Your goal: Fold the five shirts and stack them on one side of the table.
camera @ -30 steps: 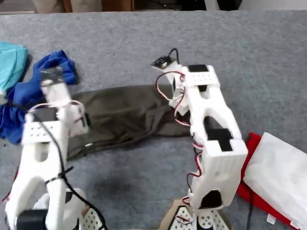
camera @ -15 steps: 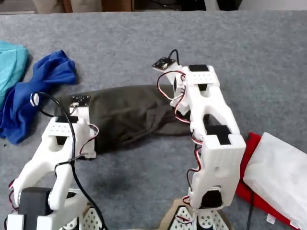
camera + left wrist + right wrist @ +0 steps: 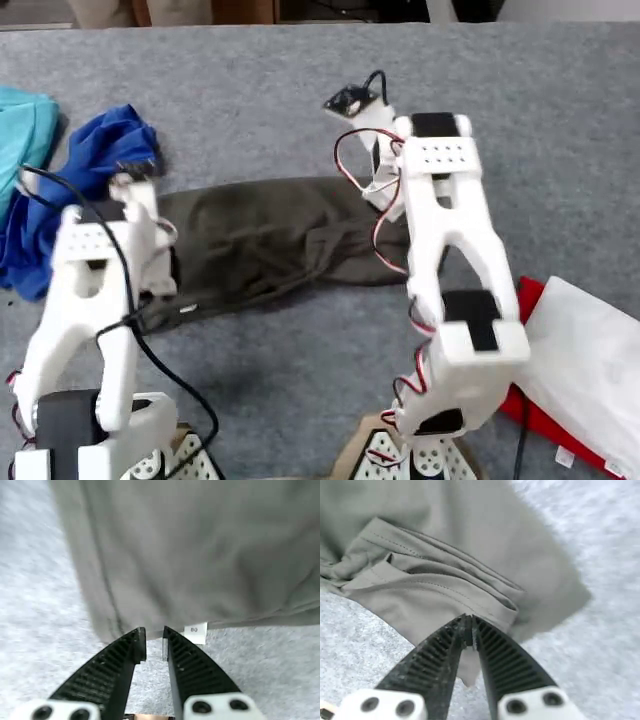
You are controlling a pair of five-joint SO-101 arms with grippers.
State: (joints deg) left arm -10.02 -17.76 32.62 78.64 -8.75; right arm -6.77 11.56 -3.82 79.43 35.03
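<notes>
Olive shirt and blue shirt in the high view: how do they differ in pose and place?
The olive shirt lies stretched long across the middle of the grey table; the blue shirt is bunched in a heap toward the picture's left edge. The olive shirt is dull and dark, the blue shirt bright. Both lie rumpled on the cloth surface.

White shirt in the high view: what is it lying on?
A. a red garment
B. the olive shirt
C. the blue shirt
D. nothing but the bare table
A: the white shirt lies on top of a red garment, whose red cloth shows past the white shirt's edge on the side nearest the arms.
</notes>
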